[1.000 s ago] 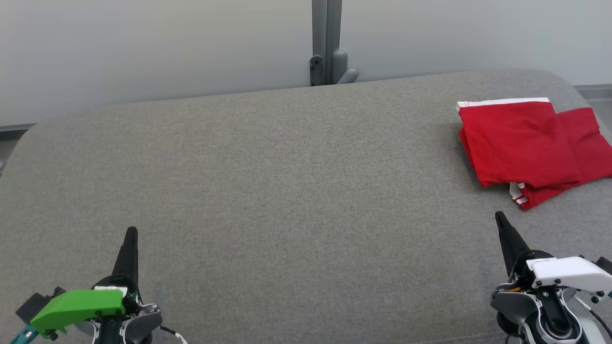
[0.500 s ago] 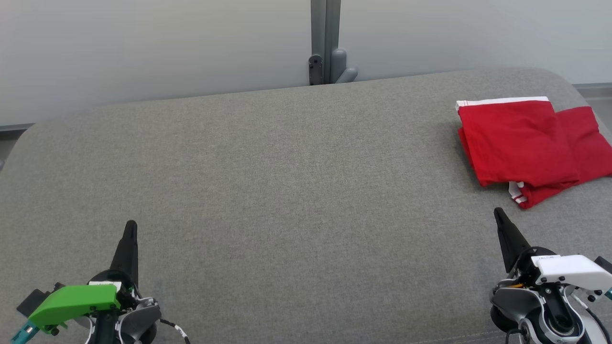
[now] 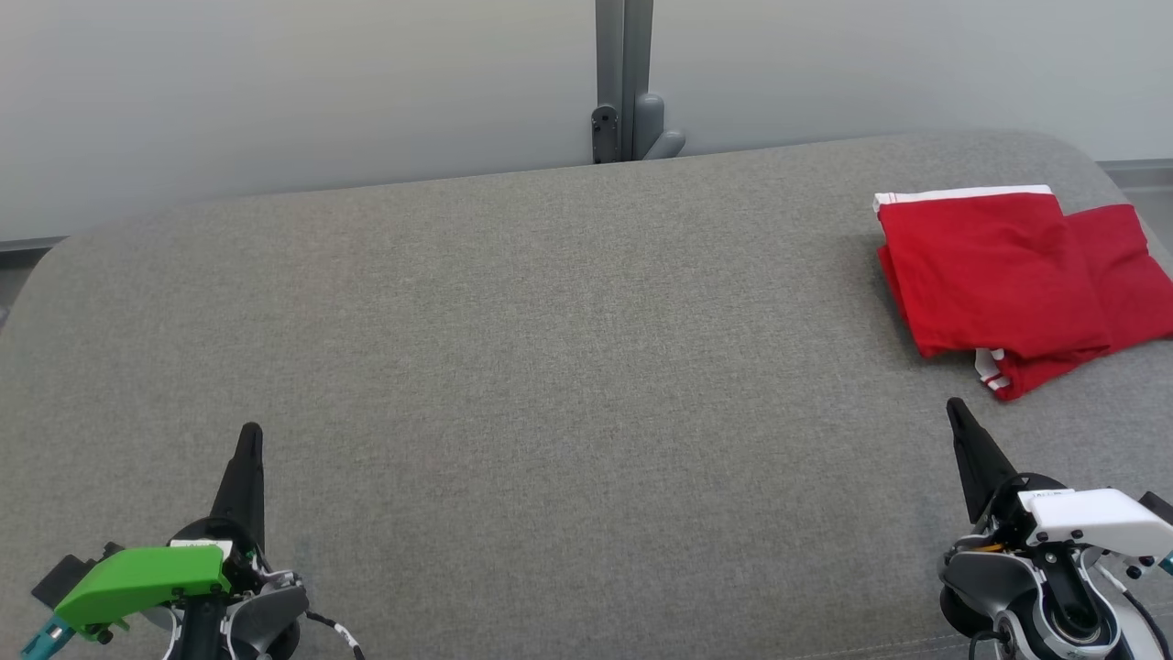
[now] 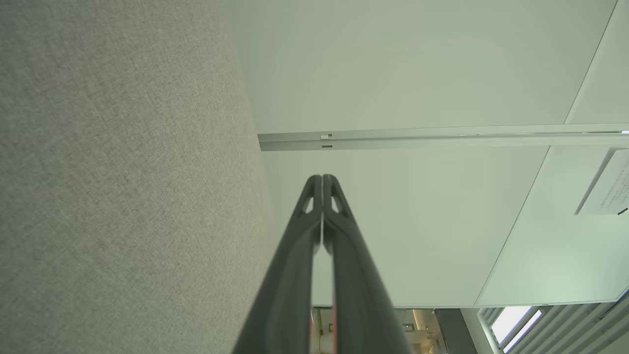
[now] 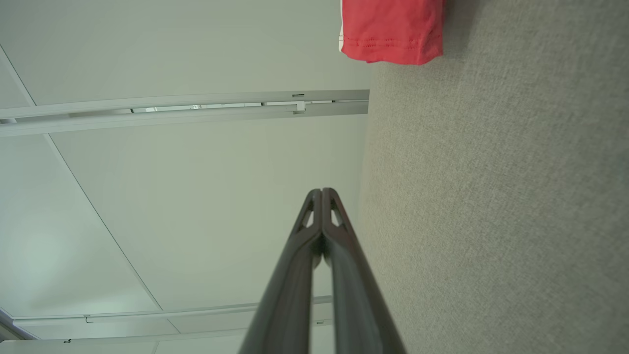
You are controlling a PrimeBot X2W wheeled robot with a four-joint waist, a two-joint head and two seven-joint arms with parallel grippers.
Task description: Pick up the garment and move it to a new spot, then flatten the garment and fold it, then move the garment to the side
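Since the red garment [image 3: 999,275] already lies folded, to the right of the grey post [image 3: 625,82] and nearer the robot than it, the task looks close to done. What may remain is the last shift to the side, though I cannot tell whether this spot already counts as that. Its white-trimmed edge faces the post's end of the room and a small white-striped corner pokes out on the near side. Its long axis seems to run sideways, away from the post, with the outer end cut off by the frame.

The right gripper [image 3: 955,408] sits just on the robot's side of that near corner, apart from the cloth. Its fingers are pressed together on nothing and point roughly toward the garment. Any coming reach would therefore go forward and slightly right, and this arm is plainly the nearer. The left gripper [image 3: 250,431], likewise clenched and empty, sits left of the post and well apart from the garment.

Beneath both spreads a grey woven cushioned surface [image 3: 550,367], whose far edge meets the foot of the post. Behind the post stands a pale wall [image 3: 275,92].
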